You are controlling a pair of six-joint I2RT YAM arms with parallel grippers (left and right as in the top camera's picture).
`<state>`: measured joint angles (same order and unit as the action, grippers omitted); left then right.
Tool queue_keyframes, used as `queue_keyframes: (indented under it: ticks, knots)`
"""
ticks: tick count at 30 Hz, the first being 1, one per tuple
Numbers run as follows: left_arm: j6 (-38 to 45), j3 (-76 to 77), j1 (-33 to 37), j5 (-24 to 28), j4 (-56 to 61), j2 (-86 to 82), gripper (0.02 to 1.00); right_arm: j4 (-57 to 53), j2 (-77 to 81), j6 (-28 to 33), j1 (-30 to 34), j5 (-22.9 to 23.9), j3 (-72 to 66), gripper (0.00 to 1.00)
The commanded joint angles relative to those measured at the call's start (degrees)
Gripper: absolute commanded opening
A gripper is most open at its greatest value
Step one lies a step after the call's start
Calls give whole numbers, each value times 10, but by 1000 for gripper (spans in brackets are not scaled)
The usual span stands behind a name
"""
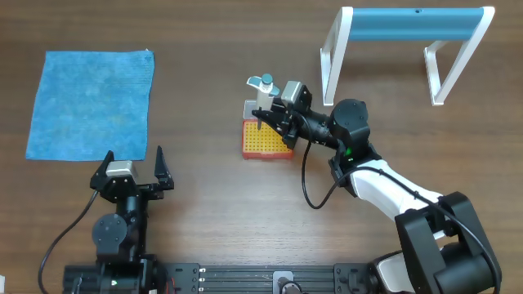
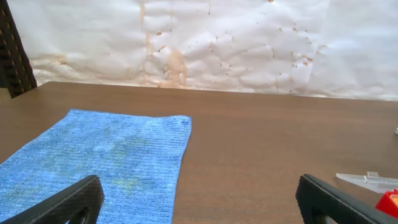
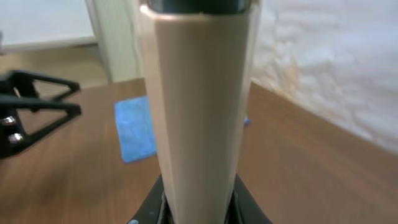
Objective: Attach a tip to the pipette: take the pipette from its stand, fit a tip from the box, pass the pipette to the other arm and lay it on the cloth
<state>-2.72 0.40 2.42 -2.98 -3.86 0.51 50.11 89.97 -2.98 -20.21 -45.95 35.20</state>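
Note:
In the top view my right gripper (image 1: pixel 276 113) is shut on the white pipette (image 1: pixel 263 96), which has a blue top and hangs with its lower end over the orange tip box (image 1: pixel 265 140). The right wrist view has the cream pipette body (image 3: pixel 199 106) close up, clamped between the jaws at the bottom edge. Whether the shaft touches a tip is hidden. My left gripper (image 1: pixel 132 167) stands open near its base, just below the blue cloth (image 1: pixel 91 104). The cloth (image 2: pixel 93 162) lies flat in front of the left fingers (image 2: pixel 68 202).
The white pipette stand with its blue top bar (image 1: pixel 409 33) is at the back right. The tip box's clear lid (image 2: pixel 372 181) and a red corner (image 2: pixel 388 202) peek in at the edge of the left wrist view. A pale wall runs behind the table.

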Motion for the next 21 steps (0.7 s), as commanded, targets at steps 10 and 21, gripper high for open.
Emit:
queue_keyframes:
  ticks: [10,21]
  knots:
    - [-3,-1,-2,-9,-3,-3,998,-31,3,49,3,35,-12,75]
    - [-3,-1,-2,-9,-3,-3,998,-28,16,63,2,35,-12,75]
